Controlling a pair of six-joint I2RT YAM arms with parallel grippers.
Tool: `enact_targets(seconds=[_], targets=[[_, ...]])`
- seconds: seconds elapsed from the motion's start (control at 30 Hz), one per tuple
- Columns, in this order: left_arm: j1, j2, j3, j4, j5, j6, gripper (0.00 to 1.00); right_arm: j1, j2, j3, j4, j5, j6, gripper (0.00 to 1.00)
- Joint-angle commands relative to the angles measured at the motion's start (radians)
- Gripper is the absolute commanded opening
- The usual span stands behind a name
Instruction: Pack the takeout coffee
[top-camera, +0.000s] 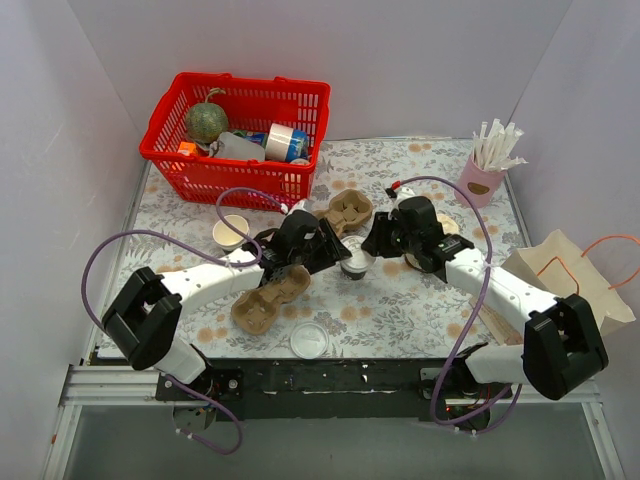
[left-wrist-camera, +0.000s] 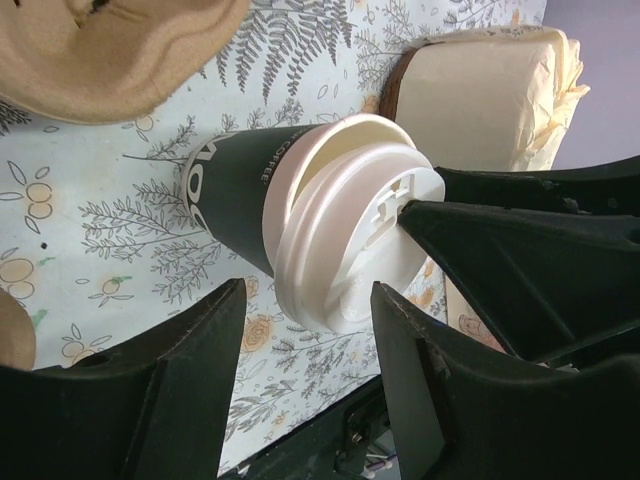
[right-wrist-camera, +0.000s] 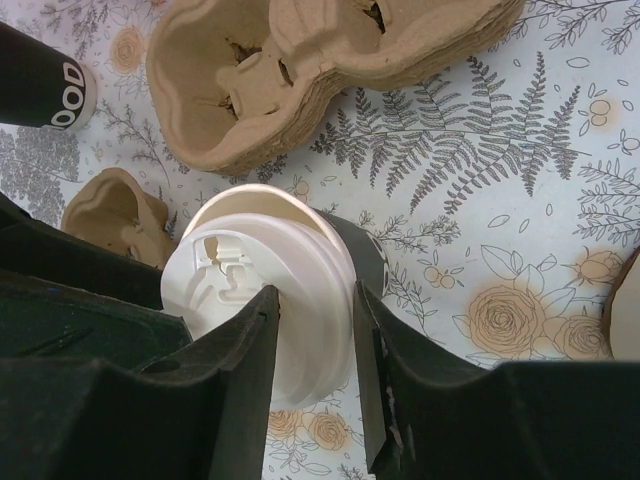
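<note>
Coffee packing, lid-fitting stage, by my reading. The takeout coffee (left-wrist-camera: 235, 195) stands upright mid-worktop (top-camera: 420, 300), dark band below, white lid (left-wrist-camera: 340, 250) askew on top, not yet in any carrier or bag. My left pincer (left-wrist-camera: 308, 290) is at the lid's near edge, fingers part-open; I cannot tell whether they press or merely hover. My right pincer (right-wrist-camera: 314, 295) sits astride the lid's rim, one finger over the top and one at the edge, jaws part-closed; a firm bite is not confirmed. A pulp cup carrier (top-camera: 268, 297) lies just beside the cup, and a paper bag (top-camera: 560, 265) is well apart at the right edge. Next: press the lid down until it seats on the cup, then the cup goes down into a carrier well.
</note>
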Motion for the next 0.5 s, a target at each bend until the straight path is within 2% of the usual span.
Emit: enact_targets(seconds=[0.0,0.07,0.2,0.3,0.37,0.47], targets=[[0.03,-0.003,0.039,-0.012,-0.017,0.026,0.52,-0.01,0.026,0.042,-0.002,-0.003,-0.017,0.39],[0.043,-0.003,0.045,-0.015,-0.025,0.032,0.53,-0.013,0.039,0.049,-0.024,-0.006,-0.028,0.38],[0.062,-0.003,0.061,0.004,-0.028,0.074,0.63,-0.014,0.058,0.054,-0.047,-0.019,-0.047,0.38],[0.074,0.007,0.073,0.049,-0.008,0.129,0.67,-0.017,0.059,0.057,-0.041,-0.025,-0.048,0.39],[0.089,0.033,0.084,0.072,0.051,0.18,0.72,-0.019,0.056,0.062,-0.041,-0.023,-0.048,0.38],[0.123,0.069,0.099,0.103,0.215,0.265,0.79,-0.02,0.056,0.065,-0.048,-0.022,-0.053,0.41]])
